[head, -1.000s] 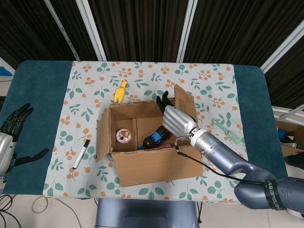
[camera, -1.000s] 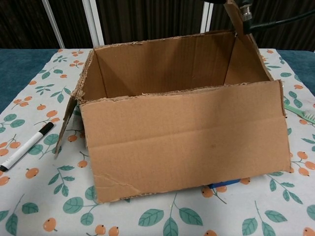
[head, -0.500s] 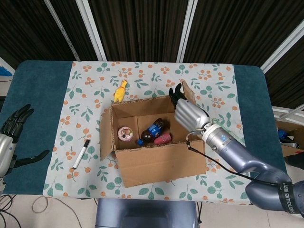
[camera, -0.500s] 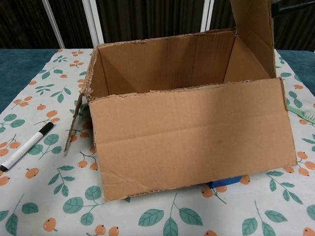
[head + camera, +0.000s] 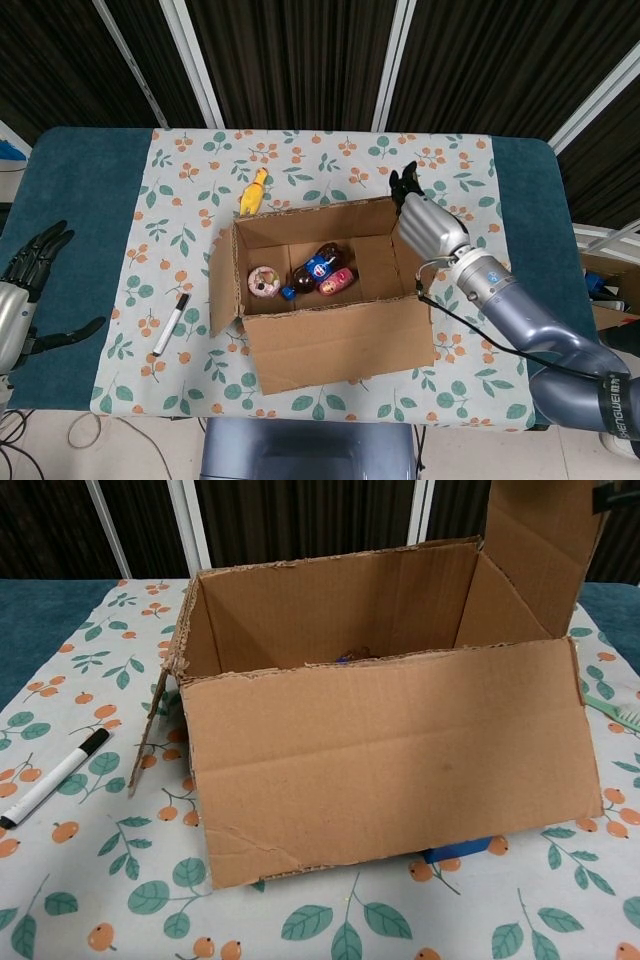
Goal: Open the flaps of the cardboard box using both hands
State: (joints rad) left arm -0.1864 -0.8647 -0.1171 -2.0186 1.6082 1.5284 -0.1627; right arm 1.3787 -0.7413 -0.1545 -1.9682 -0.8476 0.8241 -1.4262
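Observation:
The cardboard box stands mid-table with its top open. Its front flap hangs down over the front wall and the left flap leans outward. The right flap stands upright. My right hand lies flat against that right flap at the box's right rim, fingers stretched toward the back, gripping nothing. My left hand hovers off the table's left edge, fingers spread and empty. Inside the box lie a dark bottle and two small pink items.
A yellow rubber chicken lies behind the box. A marker lies to its left and a green brush to its right. Something blue pokes out under the front flap. Another carton sits beyond the right edge.
My right hand has swept right from inside the box to its right rim, pushing the right flap from leaning inward to upright. The box shifted slightly right. My left hand stayed still.

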